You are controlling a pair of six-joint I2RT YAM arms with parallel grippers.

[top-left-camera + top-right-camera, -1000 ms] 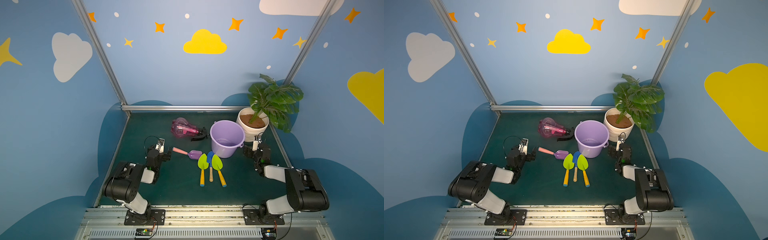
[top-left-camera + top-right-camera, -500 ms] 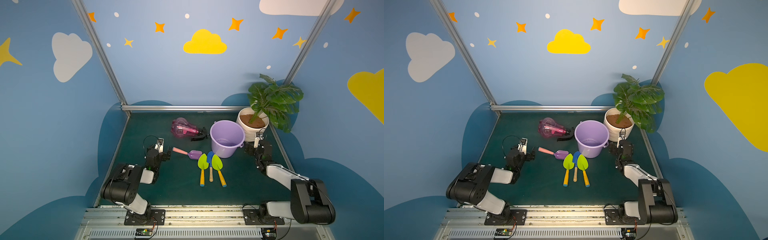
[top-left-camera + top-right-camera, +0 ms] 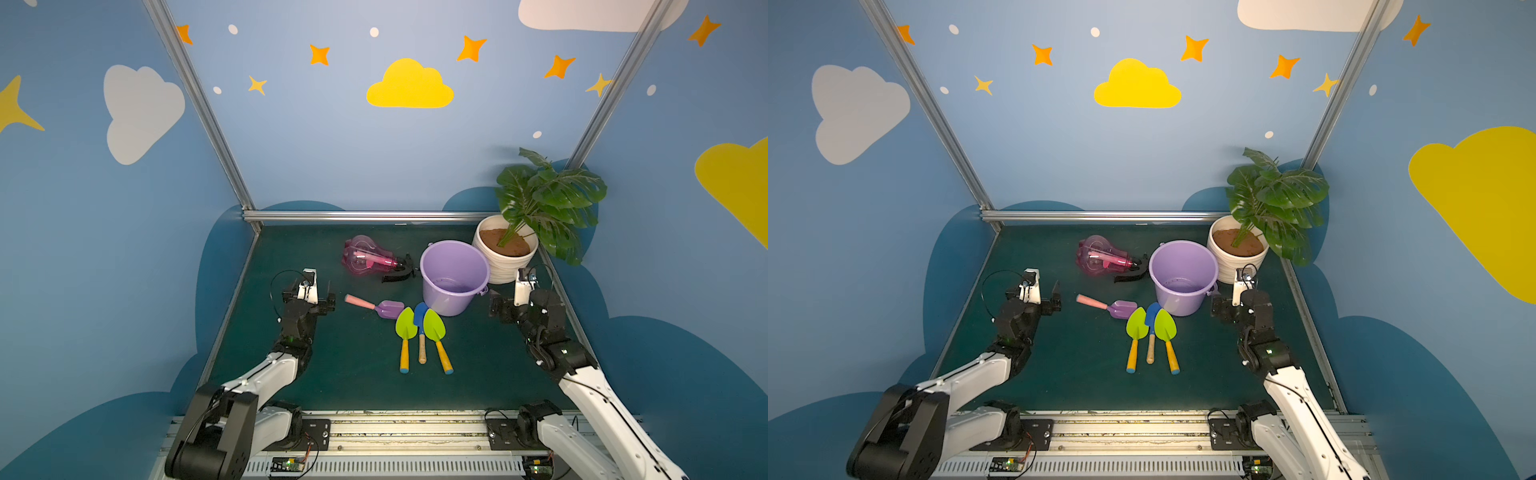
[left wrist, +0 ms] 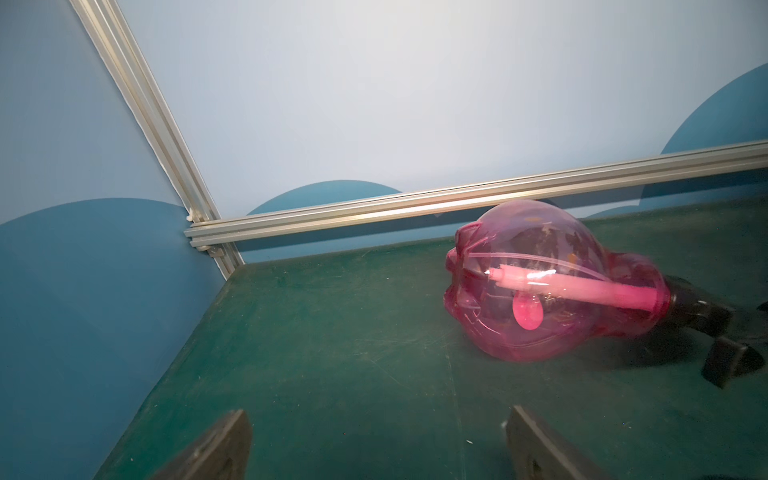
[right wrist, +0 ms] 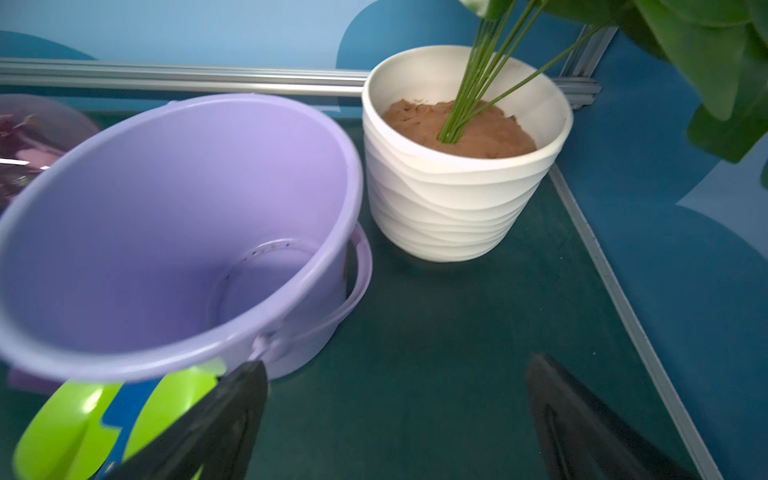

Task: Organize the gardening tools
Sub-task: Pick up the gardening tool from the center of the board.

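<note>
I judge this to be the approach before the first pick. The lilac bucket [image 3: 444,299] stands empty, and both the left gripper [image 4: 379,444] and the right gripper [image 5: 395,415] are spread wide, holding nothing.

The pink spray bottle [image 3: 368,259] lies on its side toward the back of the desk [image 3: 353,374]. Its long axis runs across the desk, with the black trigger head toward the bucket.

The purple shovel [image 3: 376,306] points its pink handle at my left arm. The two lime-green shovels [image 3: 405,332] and the blue shovel [image 3: 420,322] lie side by side in front of the bucket, blades toward it and handles toward me.

For the next move I'd bring a gripper down square across a handle.
</note>
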